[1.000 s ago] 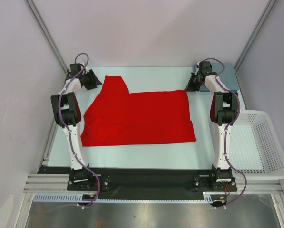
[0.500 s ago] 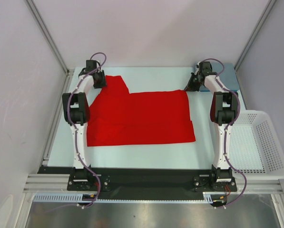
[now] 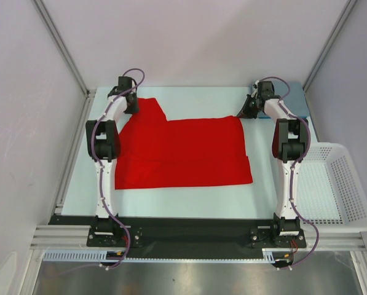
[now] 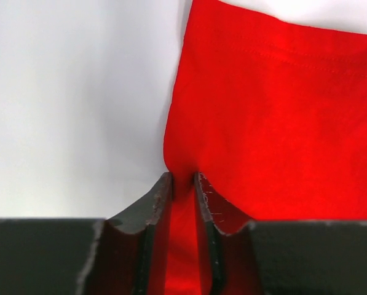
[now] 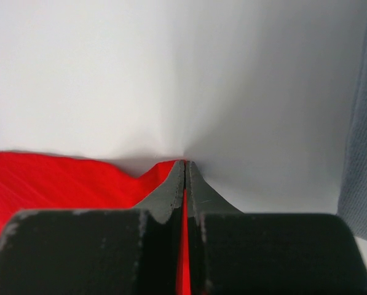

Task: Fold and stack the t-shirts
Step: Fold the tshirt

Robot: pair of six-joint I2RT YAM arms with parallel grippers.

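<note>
Two upper corners of the bright red cloth t-shirt (image 3: 183,150), spread mid-frame, are pinched, the left gripper (image 4: 183,178) nearly closed, the right gripper (image 5: 185,163) fully closed; an even joint fold is likely needed next.

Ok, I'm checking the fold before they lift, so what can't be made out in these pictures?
Left edge of the red t-shirt: under the left arm, top view.
Part of the blue t-shirt: behind the right arm, top view; cut by the frame edge, right wrist view.
How much cloth the right fingers hold: they cover it, right wrist view.
</note>
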